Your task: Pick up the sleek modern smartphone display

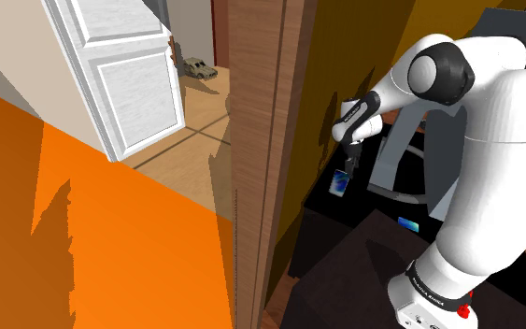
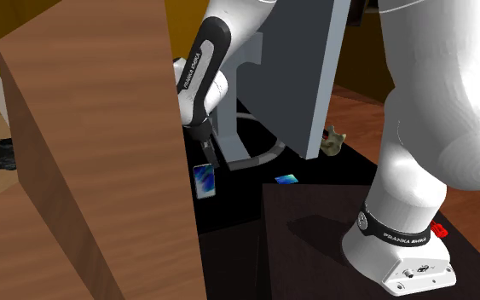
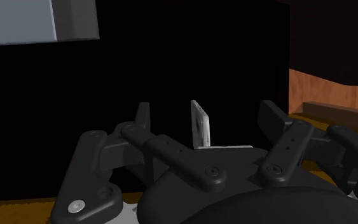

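Gripper (image 2: 205, 158) poised low over a black table (image 2: 238, 213), jaws spread to either side of the upright phone (image 2: 204, 181) and touching neither face. The phone stands near the table's edge beside a wooden panel (image 2: 101, 153). A second blue slab (image 2: 287, 179) lies flat by a grey monitor (image 2: 302, 77).

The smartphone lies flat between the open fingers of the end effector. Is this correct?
Not quite. The smartphone does not lie flat: it stands upright, and the wrist view shows it edge-on. The rest is right: it is between the open fingers of the end effector, which do not touch it.
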Robot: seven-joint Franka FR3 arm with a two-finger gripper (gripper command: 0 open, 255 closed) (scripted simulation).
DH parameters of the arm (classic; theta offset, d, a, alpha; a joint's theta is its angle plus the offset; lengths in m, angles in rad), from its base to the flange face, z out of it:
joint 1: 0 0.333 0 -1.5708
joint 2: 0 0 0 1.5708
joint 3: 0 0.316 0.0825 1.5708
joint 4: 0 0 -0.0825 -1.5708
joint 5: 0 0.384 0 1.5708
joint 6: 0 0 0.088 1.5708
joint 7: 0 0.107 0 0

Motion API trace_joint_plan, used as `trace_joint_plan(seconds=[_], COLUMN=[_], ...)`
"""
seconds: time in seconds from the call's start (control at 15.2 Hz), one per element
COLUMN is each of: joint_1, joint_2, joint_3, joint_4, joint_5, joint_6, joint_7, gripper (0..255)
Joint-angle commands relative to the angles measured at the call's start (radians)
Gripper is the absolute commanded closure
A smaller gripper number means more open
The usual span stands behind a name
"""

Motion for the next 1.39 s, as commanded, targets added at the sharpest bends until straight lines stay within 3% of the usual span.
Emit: trace_joint_plan(seconds=[0.0,0.26,0.33,0.92,1.32], joint_1=[-0.003,-0.009,-0.009,-0.009,0.004], joint_2=[0.024,0.055,0.057,0.056,-0.016], joint_3=[0.005,0.012,0.013,0.012,-0.003], joint_4=[-0.002,0.002,0.004,0.002,-0.004], joint_5=[0.006,0.014,0.015,0.014,-0.005], joint_6=[0.025,0.052,0.051,0.052,-0.012], joint_7=[0.001,0.001,0.002,0.001,0.001], gripper=[0,0,255,255,255])
